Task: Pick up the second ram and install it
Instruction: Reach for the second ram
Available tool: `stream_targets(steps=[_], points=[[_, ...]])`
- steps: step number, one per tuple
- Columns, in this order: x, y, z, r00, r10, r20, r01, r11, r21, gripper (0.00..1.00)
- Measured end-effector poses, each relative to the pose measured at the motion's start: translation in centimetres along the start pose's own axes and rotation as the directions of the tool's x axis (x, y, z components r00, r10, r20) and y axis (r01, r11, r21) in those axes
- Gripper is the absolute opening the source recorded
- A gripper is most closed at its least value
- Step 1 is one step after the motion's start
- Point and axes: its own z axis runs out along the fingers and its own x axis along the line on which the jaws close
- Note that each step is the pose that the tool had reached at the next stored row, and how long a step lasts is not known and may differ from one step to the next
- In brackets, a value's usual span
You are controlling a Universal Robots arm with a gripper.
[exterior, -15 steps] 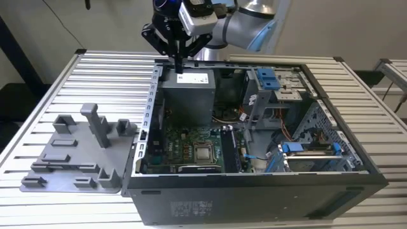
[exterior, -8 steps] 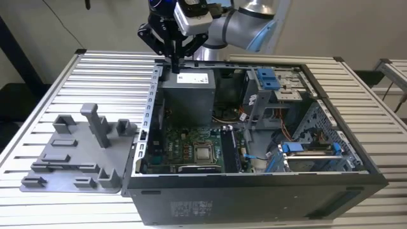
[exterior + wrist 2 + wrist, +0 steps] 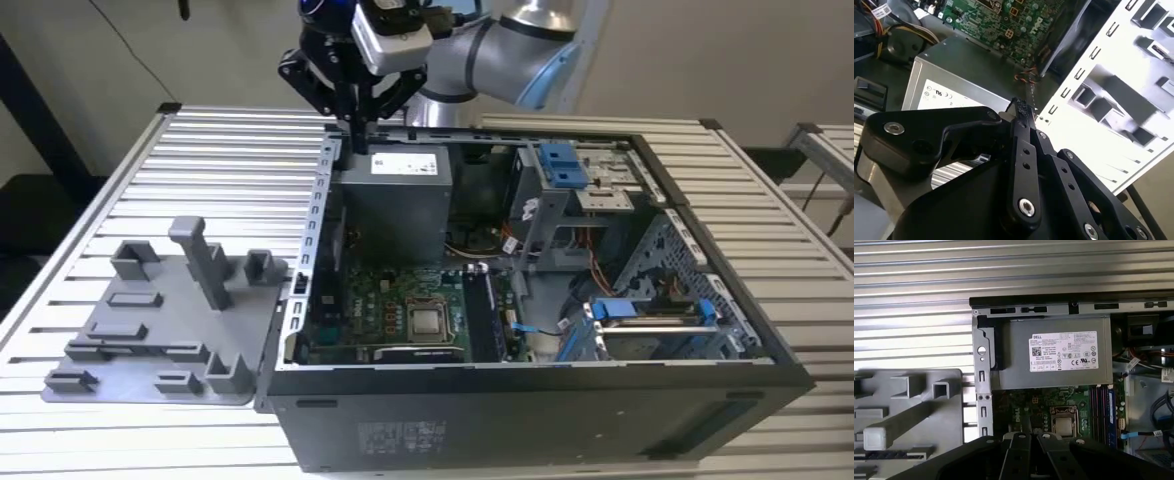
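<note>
A ribbed metal table (image 3: 200,140) carries everything. At the exterior view's left lies a grey moulded fixture (image 3: 147,330) of slots and posts. Next along, the gripper (image 3: 356,142) hangs over the far corner of the open computer case (image 3: 534,420), just above the power supply (image 3: 400,200). In the second wrist view its fingers (image 3: 1024,150) are clenched, tips meeting; no ram is pinched between them. Further right, the memory slots (image 3: 483,315) run beside the processor socket (image 3: 430,322); which of them are filled is unclear.
</note>
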Motion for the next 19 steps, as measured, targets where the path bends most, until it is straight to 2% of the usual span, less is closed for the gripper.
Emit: stream_targets(steps=[19], points=[[1.73,-0.13,-0.04,1.0,0.0,0.0,0.0,1.0,0.0,0.11]])
